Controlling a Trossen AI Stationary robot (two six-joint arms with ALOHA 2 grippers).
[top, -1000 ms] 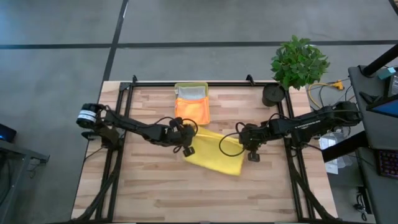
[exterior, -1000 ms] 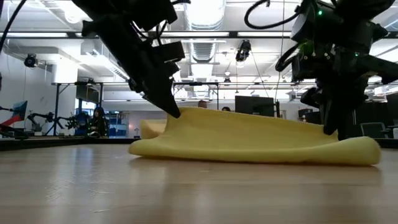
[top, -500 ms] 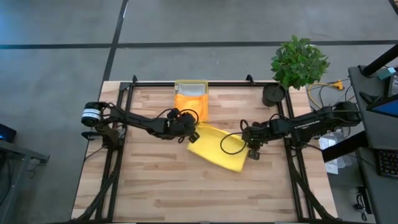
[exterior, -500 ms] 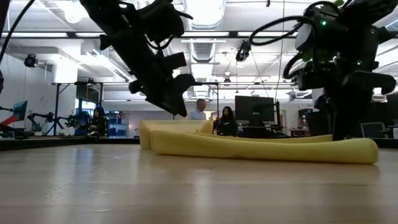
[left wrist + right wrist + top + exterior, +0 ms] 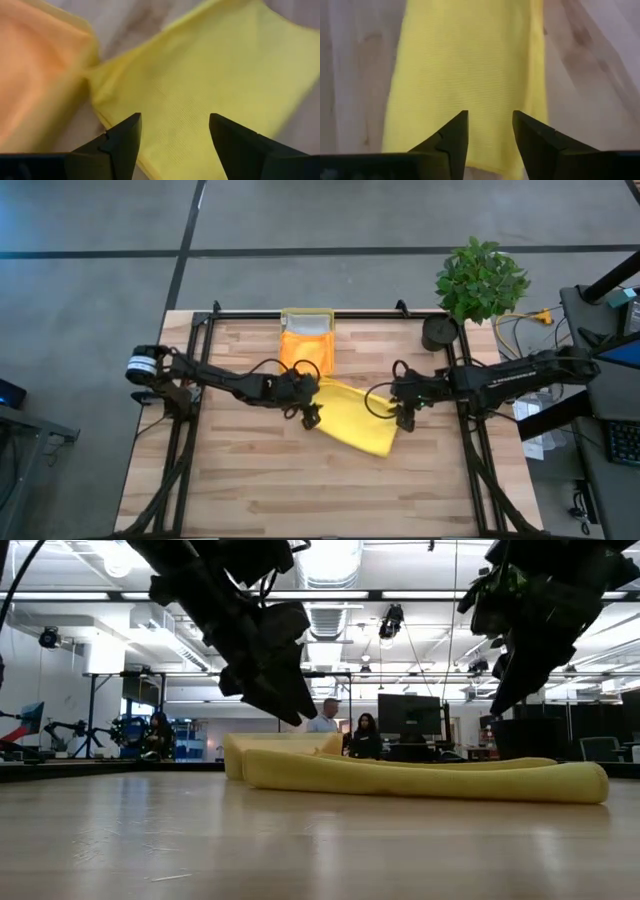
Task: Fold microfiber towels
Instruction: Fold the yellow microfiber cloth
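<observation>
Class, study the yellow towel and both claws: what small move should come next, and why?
Probably lower both claws to the towel again. The left claw and right claw hang open above the yellow towel, which lies folded on the table, held by neither, beside the orange towel.

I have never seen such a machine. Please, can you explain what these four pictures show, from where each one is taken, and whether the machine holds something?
This is a robot with two dark arms at a wooden table. One picture looks straight down, one looks level across the table top, and two come from cameras on the wrists. A folded yellow towel lies flat in the middle. An orange towel lies behind it, reaching into a yellow plastic tray at the table's far edge. The left gripper hangs over the yellow towel's left end, the right gripper over its right end. Both are open and hold nothing. A potted plant stands at the corner.
</observation>
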